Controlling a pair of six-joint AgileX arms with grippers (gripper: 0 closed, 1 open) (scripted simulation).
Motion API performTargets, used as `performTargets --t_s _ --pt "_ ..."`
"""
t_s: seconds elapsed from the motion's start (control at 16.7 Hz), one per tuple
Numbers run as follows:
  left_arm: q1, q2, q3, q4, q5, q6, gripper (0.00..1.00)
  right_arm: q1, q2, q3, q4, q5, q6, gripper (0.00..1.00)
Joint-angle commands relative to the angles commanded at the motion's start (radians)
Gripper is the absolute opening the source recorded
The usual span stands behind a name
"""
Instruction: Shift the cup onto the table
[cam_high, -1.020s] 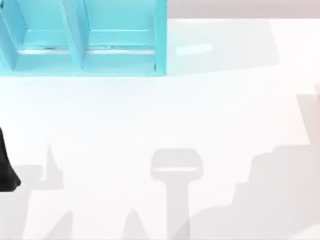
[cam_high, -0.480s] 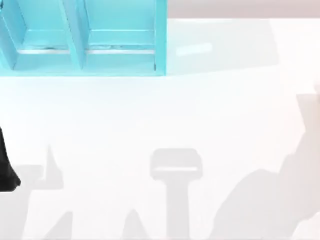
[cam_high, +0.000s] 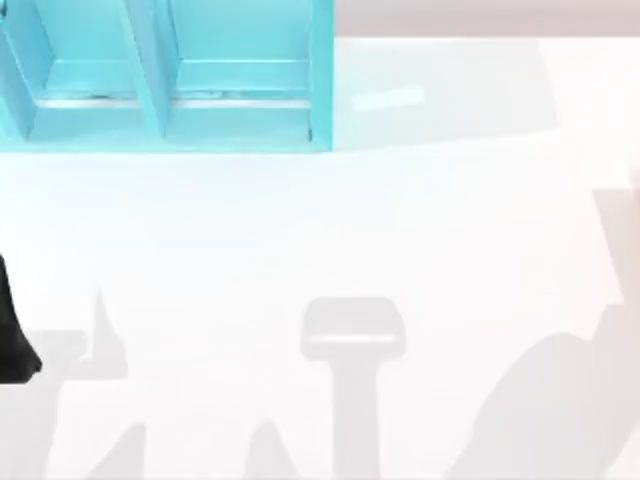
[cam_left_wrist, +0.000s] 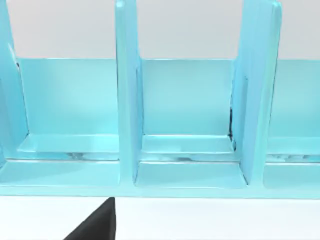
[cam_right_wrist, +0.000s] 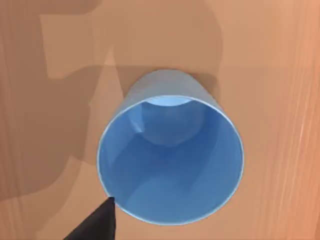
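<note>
Cup (cam_right_wrist: 170, 155): stands upright on a brown wooden surface (cam_right_wrist: 270, 60), seen from straight above in the right wrist view, open mouth up.
Right gripper: above the cup; a black fingertip (cam_right_wrist: 97, 225) shows just beside the rim; jaws' state cannot be told.
Left arm (cam_high: 12, 330): black, at the desk's left edge; jaws' state cannot be told.
Desk (cam_high: 330, 230): white, glossy.
Shelf unit (cam_high: 170, 80): teal, at the desk's far left.

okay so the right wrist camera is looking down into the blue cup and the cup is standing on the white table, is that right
Not quite. The right wrist view does look down into the blue cup, but the cup stands upright on a brown, wood-coloured surface, not on the white table. The rest of what you said holds.
</note>
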Motion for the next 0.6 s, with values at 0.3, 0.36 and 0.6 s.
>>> performTargets --t_s 0.3,0.36,0.6 --pt "0.000 0.000 0.000 0.000 0.000 0.000 1.00 0.004 0.051 -0.169 0.228 -0.001 0.002 1.00" --pt "0.000 0.000 0.000 0.000 0.000 0.000 1.00 0.002 0.058 -0.187 0.249 0.000 0.002 1.00" --pt "0.000 0.000 0.000 0.000 0.000 0.000 1.00 0.001 0.061 -0.197 0.260 0.000 0.001 1.00"
